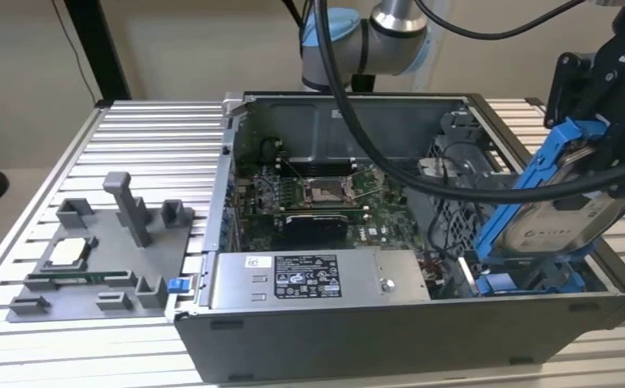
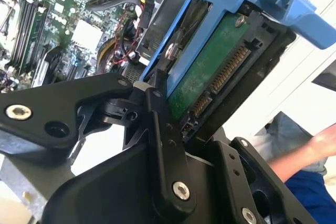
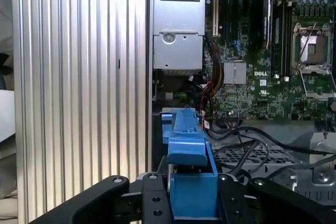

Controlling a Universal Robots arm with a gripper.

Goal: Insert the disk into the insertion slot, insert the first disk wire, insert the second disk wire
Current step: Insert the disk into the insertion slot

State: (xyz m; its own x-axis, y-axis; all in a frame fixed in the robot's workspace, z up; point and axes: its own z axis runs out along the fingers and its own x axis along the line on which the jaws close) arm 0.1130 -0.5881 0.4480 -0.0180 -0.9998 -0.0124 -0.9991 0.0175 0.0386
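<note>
Over the grey computer case (image 1: pixel 399 339), the black hand (image 1: pixel 611 149) clamps the tilted blue-framed silver-grey disk (image 1: pixel 555 222); the second wrist view shows its green circuit board (image 2: pixel 205 72).

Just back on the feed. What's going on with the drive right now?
The arm's gripper has the disk, with its jaws closed on the blue frame. The disk is tilted: its lower end is down at the insertion slot in the computer case, at the exterior view's right, and its upper end stands well above the case. It is not seated yet, and its connector has no wire in it.
</note>
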